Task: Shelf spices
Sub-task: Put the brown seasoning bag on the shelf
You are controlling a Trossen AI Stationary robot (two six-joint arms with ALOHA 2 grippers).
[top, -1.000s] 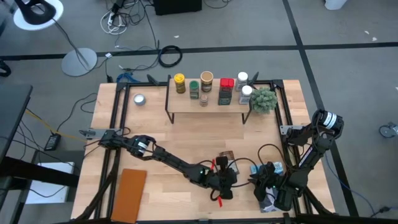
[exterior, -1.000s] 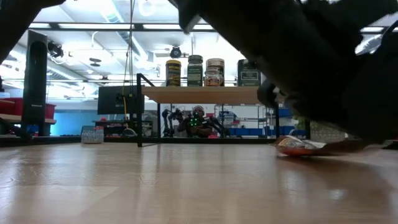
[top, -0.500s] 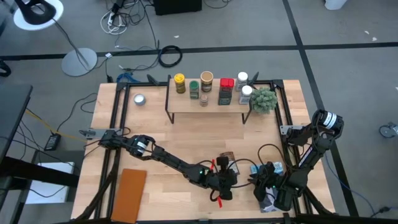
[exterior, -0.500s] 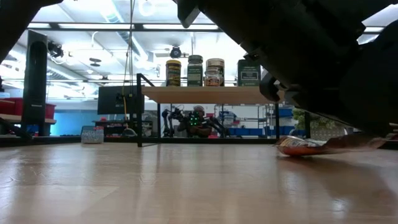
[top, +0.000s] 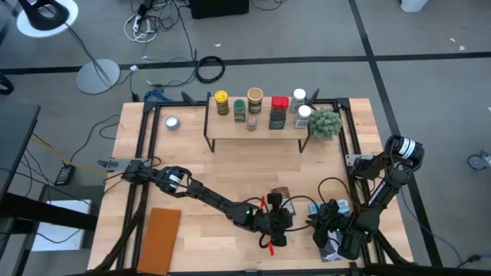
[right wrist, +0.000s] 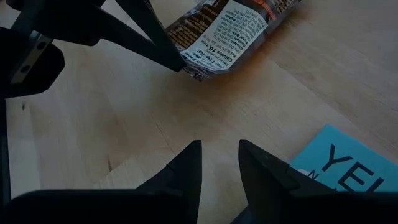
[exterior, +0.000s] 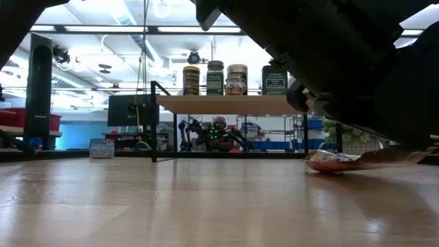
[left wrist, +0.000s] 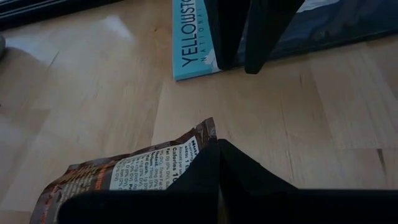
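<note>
The flat brown packet (top: 278,193) lies on the table's near middle, printed side up in the left wrist view (left wrist: 124,174). My left gripper (top: 275,205) is shut on its near end. My right gripper (right wrist: 219,163) is open, low over the table to the packet's right, by the blue-and-white book (left wrist: 186,37). Several jars and bottles (top: 257,107) stand on the shelf's wooden plank (top: 257,134) at the far side, as the low view shows too (exterior: 233,79). My left gripper pinches the packet's end edge (left wrist: 202,134) between its two shut fingers (right wrist: 177,62), coming from the table's left side and slanting down. The held end (exterior: 401,156) is raised a little, while the packet's other end (exterior: 317,163) rests on the table.
A small round silver tin (top: 172,122) sits left of the shelf, and a green plant (top: 325,123) stands at its right end. A flat brown board (top: 159,239) lies near the left near corner. Bare wood lies between the packet and the shelf.
In the low view my left gripper has risen slightly, and the packet's held end has come up off the table while its other end stays down. Nothing else has moved.
</note>
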